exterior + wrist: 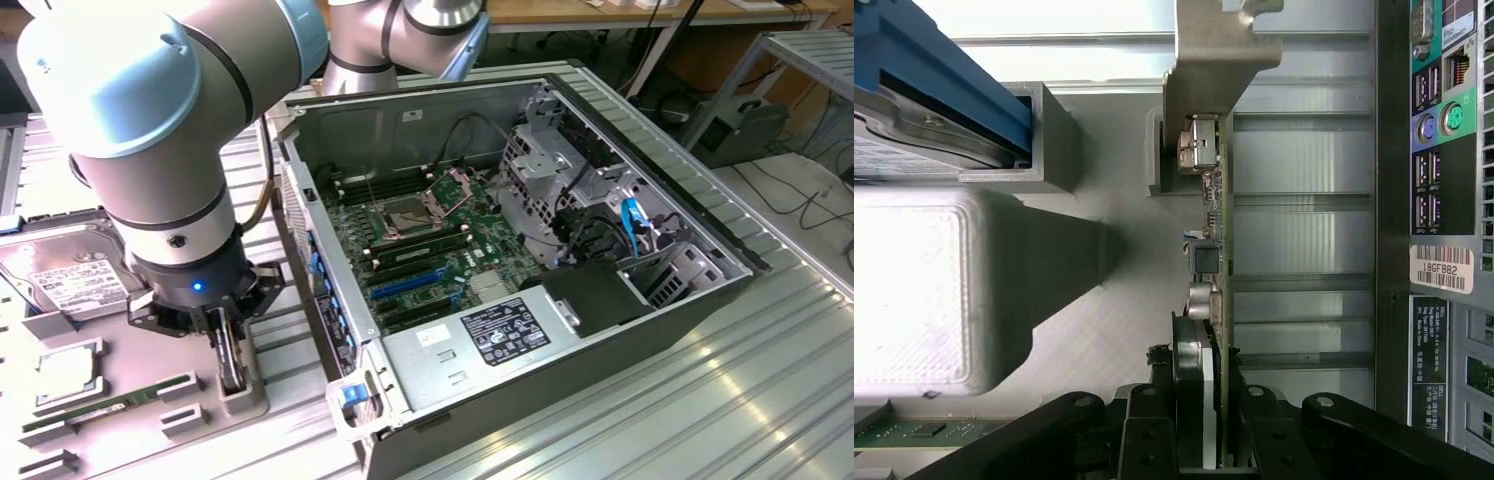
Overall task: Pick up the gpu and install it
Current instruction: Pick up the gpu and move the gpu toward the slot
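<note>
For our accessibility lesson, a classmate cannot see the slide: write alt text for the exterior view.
A robot gripper clamps the gpu, standing on edge in a grey tray at the exterior view's left; an open computer case lies beside it, motherboard exposed.

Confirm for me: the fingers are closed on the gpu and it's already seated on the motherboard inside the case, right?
Half right. The fingers are closed on the gpu, but it stands on edge in the grey holder outside the case, not on the motherboard. The exterior view shows this.
</note>
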You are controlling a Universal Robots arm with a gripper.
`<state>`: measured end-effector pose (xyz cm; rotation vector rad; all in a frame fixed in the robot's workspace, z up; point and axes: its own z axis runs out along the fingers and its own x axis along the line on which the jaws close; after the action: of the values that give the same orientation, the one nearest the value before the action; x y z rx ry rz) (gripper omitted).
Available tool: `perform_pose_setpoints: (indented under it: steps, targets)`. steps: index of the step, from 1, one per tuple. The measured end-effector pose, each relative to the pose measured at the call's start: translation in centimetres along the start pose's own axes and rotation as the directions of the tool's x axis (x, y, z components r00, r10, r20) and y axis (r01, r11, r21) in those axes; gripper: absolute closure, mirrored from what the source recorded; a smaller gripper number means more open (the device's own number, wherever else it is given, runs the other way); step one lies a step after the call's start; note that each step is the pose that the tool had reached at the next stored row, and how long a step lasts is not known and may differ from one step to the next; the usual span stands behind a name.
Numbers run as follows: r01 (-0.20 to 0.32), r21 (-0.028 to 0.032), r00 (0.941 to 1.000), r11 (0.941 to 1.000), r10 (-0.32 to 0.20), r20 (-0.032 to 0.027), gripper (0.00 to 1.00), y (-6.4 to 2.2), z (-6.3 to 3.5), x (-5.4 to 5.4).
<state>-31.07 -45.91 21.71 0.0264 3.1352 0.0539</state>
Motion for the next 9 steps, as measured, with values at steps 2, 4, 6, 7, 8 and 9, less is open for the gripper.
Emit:
perform_pose_setpoints:
  steps: [2,4,6,7,8,9]
  targets:
    - [0.000,0.0001,1.0000,1.0000,0.000,-0.0001,0.72,0.00,0.00,0.0]
    - [0.000,-0.0023,1.0000,1.0000,0.000,0.0000,0.72,-0.01,-0.03,0.0]
    - [0.000,-0.0080,1.0000,1.0000,0.000,-0.0002,0.72,0.00,-0.43,0.0]
    - [0.000,-0.0145,1.0000,0.9999,0.000,-0.0003,0.72,-0.01,-0.82,0.0]
    - [0.000,-0.0172,1.0000,0.9999,0.000,-0.0003,0.72,0.01,-1.14,0.0]
    - [0.000,-0.0189,1.0000,0.9998,0.000,-0.0004,0.72,0.02,-1.57,0.0]
